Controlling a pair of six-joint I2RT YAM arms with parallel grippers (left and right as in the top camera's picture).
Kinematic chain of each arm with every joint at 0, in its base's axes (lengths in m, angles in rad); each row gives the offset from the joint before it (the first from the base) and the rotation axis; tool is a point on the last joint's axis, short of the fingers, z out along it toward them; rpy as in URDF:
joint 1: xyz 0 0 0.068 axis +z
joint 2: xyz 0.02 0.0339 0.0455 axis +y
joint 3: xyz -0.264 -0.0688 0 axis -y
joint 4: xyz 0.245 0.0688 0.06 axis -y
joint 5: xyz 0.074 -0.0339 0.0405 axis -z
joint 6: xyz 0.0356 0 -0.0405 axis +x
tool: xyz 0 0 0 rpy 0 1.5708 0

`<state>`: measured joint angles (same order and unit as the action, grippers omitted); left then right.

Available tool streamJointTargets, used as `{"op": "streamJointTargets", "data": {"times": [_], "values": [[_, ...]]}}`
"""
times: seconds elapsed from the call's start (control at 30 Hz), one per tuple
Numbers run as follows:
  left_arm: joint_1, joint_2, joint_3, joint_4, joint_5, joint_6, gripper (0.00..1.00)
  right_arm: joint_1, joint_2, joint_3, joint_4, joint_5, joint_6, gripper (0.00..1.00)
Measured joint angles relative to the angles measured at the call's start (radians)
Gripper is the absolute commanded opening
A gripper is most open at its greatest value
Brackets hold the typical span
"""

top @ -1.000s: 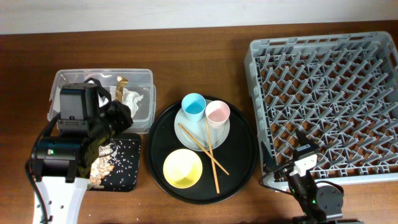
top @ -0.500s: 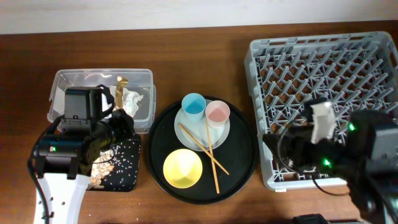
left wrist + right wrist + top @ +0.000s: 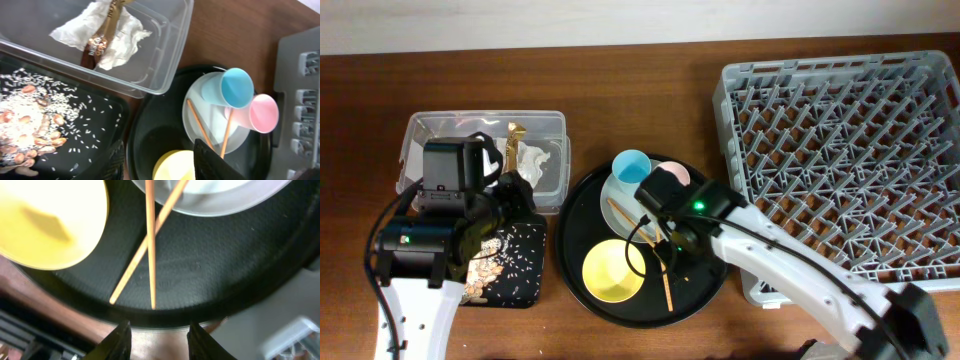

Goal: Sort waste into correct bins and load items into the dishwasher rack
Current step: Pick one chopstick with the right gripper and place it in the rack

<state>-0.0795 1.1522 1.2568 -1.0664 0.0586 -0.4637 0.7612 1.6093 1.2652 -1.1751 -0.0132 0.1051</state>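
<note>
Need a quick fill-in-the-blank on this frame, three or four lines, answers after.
The two thin wooden chopsticks lie ___ over each other on the round black tray.
The small light-blue cup and small pink cup sit on the pale round ___.
The tan food scraps and white rice-like bits lie in the shallow ___ rectangular tray.
Missing: crossed; plate; black.

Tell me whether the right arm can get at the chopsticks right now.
Probably yes: its fingers are open just above the chopsticks, which lie uncovered on the round black tray.
</note>
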Motion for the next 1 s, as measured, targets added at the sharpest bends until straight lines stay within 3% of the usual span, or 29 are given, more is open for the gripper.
{"op": "streamJointTargets", "data": {"times": [0.17, 0.3, 0.33, 0.4, 0.47, 0.57, 0.7, 0.93, 1.0], "values": [[0.000, 0.000, 0.000, 0.001, -0.037, 0.000, 0.45, 0.000, 0.168, -0.006, 0.078, 0.016, -0.001, 0.38], [0.000, 0.000, 0.000, 0.001, -0.040, 0.000, 0.45, 0.000, 0.182, -0.058, 0.123, 0.013, -0.001, 0.37], [0.000, 0.000, 0.000, 0.000, -0.041, 0.000, 0.45, 0.000, 0.182, -0.088, 0.176, -0.021, -0.001, 0.34], [0.000, 0.000, 0.000, 0.001, -0.040, 0.000, 0.45, 0.000, 0.185, -0.128, 0.214, -0.058, -0.003, 0.17], [0.000, 0.000, 0.000, 0.001, -0.040, 0.000, 0.45, 0.000, 0.185, -0.147, 0.219, -0.070, -0.002, 0.16], [0.000, 0.000, 0.000, 0.001, -0.041, 0.000, 0.46, 0.000, 0.185, -0.148, 0.219, -0.079, -0.006, 0.04], [0.000, 0.000, 0.000, 0.002, -0.041, 0.000, 0.46, 0.000, 0.187, -0.097, 0.139, -0.082, 0.000, 0.04], [-0.001, 0.000, 0.000, 0.000, -0.040, 0.000, 0.46, -0.013, 0.085, 0.178, -0.005, -0.080, 0.000, 0.04], [-0.001, 0.000, 0.000, 0.000, -0.041, 0.000, 0.46, -0.146, 0.037, 0.182, -0.030, -0.048, -0.002, 0.04]]}}
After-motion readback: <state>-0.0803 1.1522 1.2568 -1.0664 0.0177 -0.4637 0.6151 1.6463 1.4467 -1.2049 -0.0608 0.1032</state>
